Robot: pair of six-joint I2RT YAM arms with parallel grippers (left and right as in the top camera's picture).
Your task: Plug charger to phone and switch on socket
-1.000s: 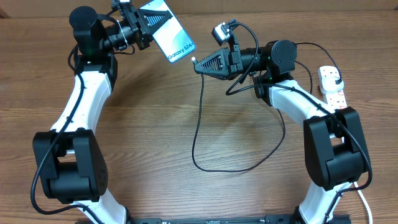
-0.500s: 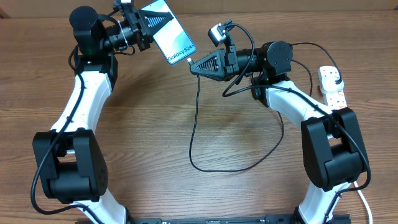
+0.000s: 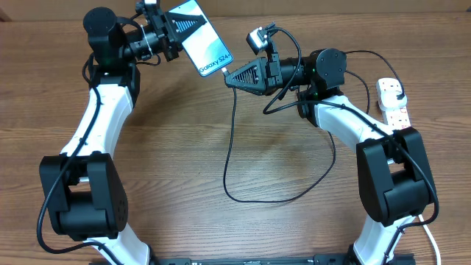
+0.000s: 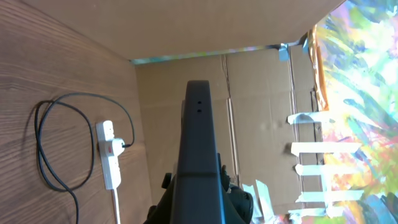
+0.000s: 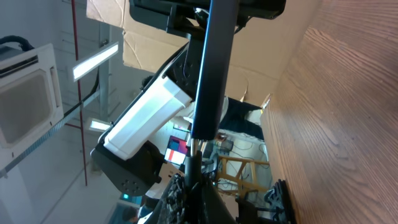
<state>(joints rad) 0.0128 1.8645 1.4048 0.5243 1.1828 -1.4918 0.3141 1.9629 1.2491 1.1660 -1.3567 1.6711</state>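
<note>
The charger (image 3: 229,140) meets the phone (image 3: 200,40), socket (image 3: 394,103) far right.

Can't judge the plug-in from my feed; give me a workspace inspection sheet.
Surface: wooden table, wood grain.
Job's things: phone held aloft, screen up; charger tip at its short edge, seating unclear; socket by the right arm, switches unreadable.
Clutter: nothing seen.
End effectors: left end effector shut on phone; right end effector shut on charger.
Cables: charger loops slack on table; white cord leaves socket.
Surroundings: cardboard panels.

Wood-grain table (image 3: 169,147); glossy phone (image 3: 200,38); plastic socket (image 3: 392,99).
</note>
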